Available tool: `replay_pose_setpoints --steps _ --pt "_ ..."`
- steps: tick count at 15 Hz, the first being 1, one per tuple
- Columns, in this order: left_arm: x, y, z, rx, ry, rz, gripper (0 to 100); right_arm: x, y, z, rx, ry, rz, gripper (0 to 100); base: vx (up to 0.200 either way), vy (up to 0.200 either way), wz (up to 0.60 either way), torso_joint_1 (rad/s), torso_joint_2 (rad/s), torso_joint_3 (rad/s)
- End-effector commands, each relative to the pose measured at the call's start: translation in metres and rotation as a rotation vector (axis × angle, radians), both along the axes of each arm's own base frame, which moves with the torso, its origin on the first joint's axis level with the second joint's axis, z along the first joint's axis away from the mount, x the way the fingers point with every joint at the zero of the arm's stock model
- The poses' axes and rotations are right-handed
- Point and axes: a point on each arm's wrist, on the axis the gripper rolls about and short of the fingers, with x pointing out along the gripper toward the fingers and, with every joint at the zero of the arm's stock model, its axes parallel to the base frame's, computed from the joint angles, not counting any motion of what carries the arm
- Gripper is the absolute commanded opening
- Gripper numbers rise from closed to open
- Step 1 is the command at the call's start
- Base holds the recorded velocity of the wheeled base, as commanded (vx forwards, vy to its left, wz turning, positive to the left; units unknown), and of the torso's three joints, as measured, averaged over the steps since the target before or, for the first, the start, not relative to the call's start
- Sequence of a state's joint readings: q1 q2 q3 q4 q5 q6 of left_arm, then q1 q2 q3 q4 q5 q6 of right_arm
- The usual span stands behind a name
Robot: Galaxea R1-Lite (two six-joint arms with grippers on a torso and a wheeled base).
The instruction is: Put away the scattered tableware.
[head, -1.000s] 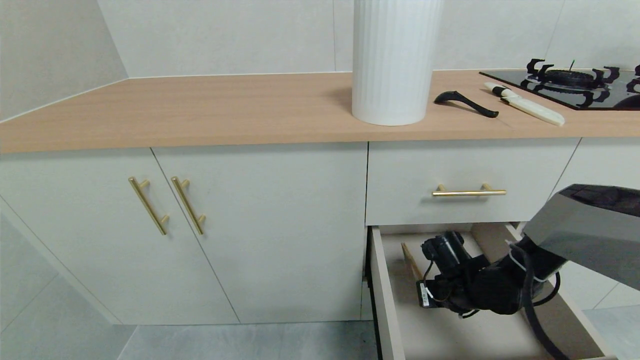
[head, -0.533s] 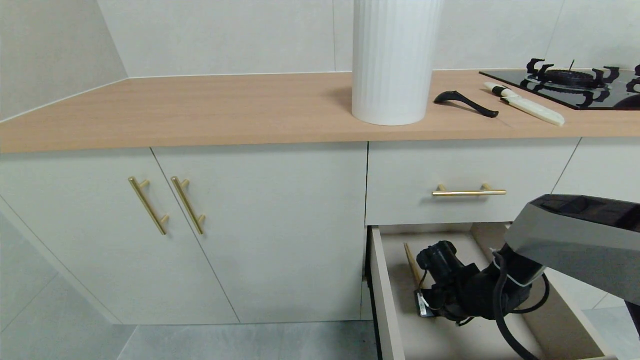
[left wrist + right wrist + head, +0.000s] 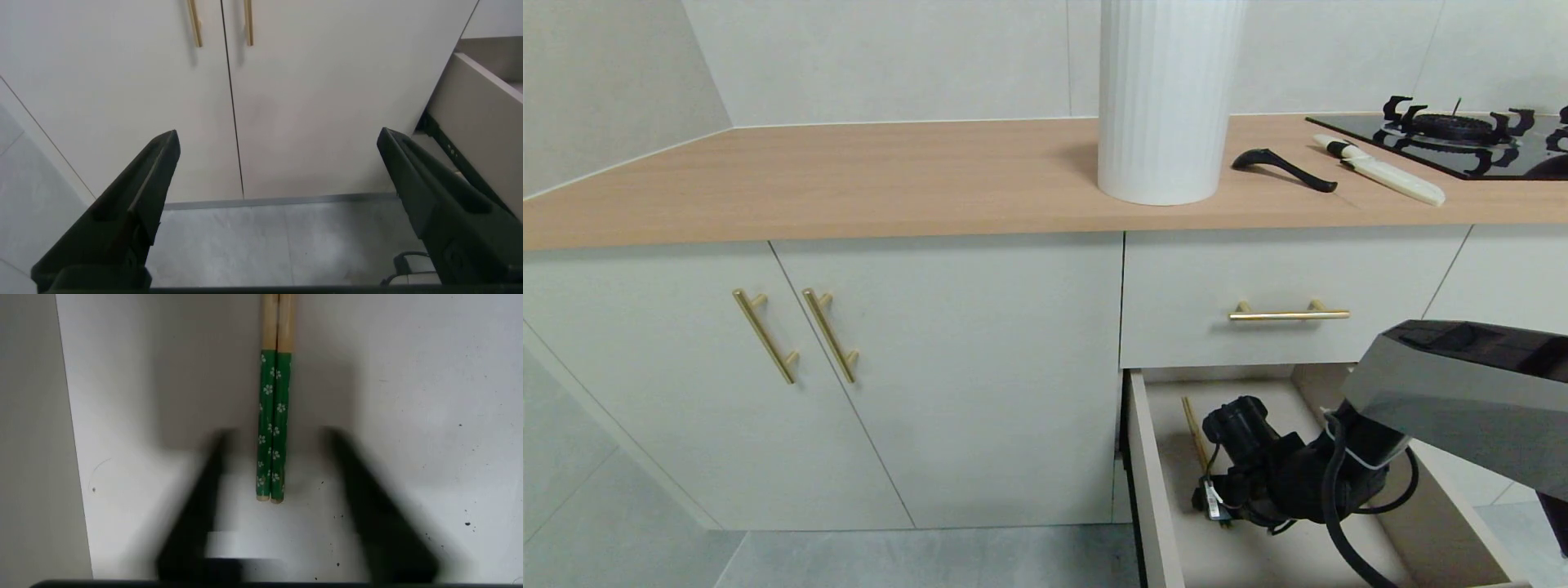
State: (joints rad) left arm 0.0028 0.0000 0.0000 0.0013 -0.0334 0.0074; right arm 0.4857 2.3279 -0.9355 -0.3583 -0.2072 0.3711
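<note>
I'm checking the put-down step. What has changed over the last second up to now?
The right gripper slid left and lower inside the open lower drawer, mostly in the first half second. It is open over the wooden chopsticks with green flowered ends, which it has lowered and let go onto the drawer floor. Unchanged: the white ribbed cylinder, black curved utensil and white knife on the wooden counter.
</note>
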Motion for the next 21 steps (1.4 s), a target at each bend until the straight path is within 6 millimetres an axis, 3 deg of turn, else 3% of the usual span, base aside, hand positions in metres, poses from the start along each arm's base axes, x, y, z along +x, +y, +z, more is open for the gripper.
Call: replay_pose_setpoints --steps 1,4,10,11,12,13,21 --pt "0.0 0.0 0.0 0.0 0.0 0.0 100 0.0 0.0 0.001 0.002 -0.004 0.0 100 0.0 0.0 0.0 0.0 0.0 0.0" --pt "0.0 0.0 0.0 0.0 0.0 0.0 100 -0.001 -0.001 0.012 0.001 -0.031 -0.006 100 0.0 0.0 0.0 0.0 0.0 0.0" --pt "0.0 0.0 0.0 0.0 0.0 0.0 100 -0.021 -0.021 0.12 0.06 -0.303 -0.05 100 0.0 0.0 0.0 0.0 0.0 0.0" --pt "0.0 0.0 0.0 0.0 0.0 0.0 100 -0.021 -0.021 0.12 0.06 -0.303 -0.05 100 0.0 0.0 0.0 0.0 0.0 0.0" --pt "0.0 0.0 0.0 -0.001 0.0 0.0 100 -0.032 -0.034 0.155 0.072 -0.399 -0.049 100 0.0 0.0 0.0 0.0 0.0 0.0" --pt "0.0 0.0 0.0 0.0 0.0 0.0 100 -0.037 -0.04 0.169 0.077 -0.439 -0.046 100 0.0 0.0 0.0 0.0 0.0 0.0" --pt "0.0 0.0 0.0 0.0 0.0 0.0 100 -0.074 -0.057 0.237 0.118 -0.656 -0.023 100 0.0 0.0 0.0 0.0 0.0 0.0"
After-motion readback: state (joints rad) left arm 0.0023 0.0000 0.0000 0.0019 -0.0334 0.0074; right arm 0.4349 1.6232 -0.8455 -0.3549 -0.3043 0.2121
